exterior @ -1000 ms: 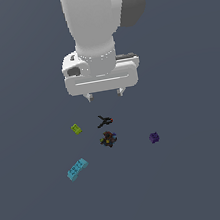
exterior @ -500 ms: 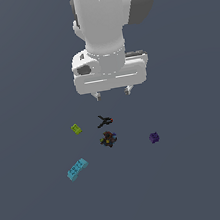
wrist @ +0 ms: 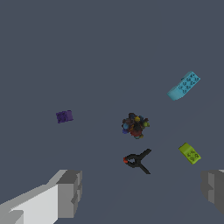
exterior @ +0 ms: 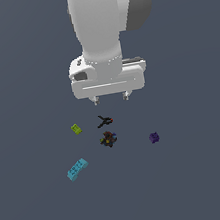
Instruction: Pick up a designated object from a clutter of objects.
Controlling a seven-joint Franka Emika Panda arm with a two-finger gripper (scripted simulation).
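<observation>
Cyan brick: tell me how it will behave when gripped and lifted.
The cyan brick looks like rigid moulded plastic, so probably stiff and light. It lies flat, so it is unlikely to roll. Its slight curve and studded top may let it twist between the fingers.

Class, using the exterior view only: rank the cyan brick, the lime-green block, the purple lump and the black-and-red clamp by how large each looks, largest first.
1. cyan brick, clearly the largest.
2. black-and-red clamp.
3. lime-green block and purple lump: these look about alike, too close to rank.
</observation>
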